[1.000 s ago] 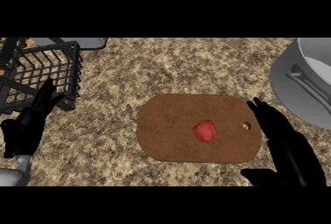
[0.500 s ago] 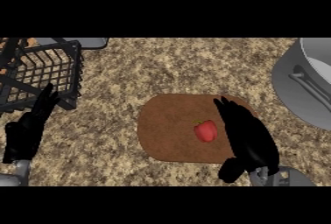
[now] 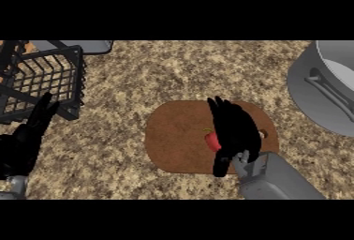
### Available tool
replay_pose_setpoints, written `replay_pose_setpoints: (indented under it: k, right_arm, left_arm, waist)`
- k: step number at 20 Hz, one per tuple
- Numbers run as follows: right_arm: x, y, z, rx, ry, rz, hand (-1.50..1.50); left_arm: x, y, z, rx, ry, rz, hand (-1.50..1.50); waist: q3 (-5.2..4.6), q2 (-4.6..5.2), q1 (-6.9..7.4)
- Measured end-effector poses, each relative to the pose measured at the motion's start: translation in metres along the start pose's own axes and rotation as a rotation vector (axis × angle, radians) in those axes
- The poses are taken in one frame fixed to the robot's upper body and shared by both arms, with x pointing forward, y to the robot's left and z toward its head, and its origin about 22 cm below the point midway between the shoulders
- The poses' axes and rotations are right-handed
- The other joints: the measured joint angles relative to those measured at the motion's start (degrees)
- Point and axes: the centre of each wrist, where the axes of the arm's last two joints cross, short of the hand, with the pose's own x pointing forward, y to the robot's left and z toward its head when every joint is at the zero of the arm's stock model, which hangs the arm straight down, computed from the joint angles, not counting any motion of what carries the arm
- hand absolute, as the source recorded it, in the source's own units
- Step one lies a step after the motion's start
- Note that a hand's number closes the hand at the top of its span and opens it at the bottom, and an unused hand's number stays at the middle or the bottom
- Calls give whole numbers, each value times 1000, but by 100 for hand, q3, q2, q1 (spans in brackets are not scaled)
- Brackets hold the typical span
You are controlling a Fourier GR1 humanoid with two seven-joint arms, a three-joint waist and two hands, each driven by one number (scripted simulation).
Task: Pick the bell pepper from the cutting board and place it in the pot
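Observation:
A red bell pepper (image 3: pixel 211 139) lies on the brown cutting board (image 3: pixel 173 140) at the middle of the counter. Only its left edge shows, because my right hand (image 3: pixel 235 129) lies over it with fingers stretched toward the board's far edge and the thumb (image 3: pixel 221 165) pointing back. The hand looks open, and I see no curl round the pepper. The grey pot (image 3: pixel 325 89) stands at the right edge, apart from the board. My left hand (image 3: pixel 26 138) rests open at the left edge, fingers up.
A black wire basket (image 3: pixel 41 79) stands at the upper left, just beyond my left hand. A grey object (image 3: pixel 83 45) sits behind it at the top edge. Speckled counter lies between the board and the pot.
My right hand has moved left across the board, from beside the pepper to on top of it, hiding most of it. The left hand and pepper stayed put.

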Motion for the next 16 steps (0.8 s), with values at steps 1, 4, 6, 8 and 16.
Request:
replay_pose_setpoints:
  k: [1,4,6,8,16]
  right_arm:
    - [3,1,-2,3,3,7,-150]
    - [7,3,-7,19,12,29,-150]
    - [11,7,-14,33,28,40,-150]
    - [15,11,-18,44,37,47,-150]
    - [15,24,-36,76,93,79,-150]
  left_arm:
    - [0,1,0,2,3,-2,0]
    - [-1,0,2,9,9,-7,0]
    - [-2,-1,3,8,3,-5,0]
    - [-2,-4,4,14,-1,-2,0]
    - [-7,1,10,13,29,-7,0]
  waist:
    - [3,-4,-12]
    - [7,-12,-43]
    - [8,-8,-44]
    - [7,-7,-53]
    - [0,-3,-65]
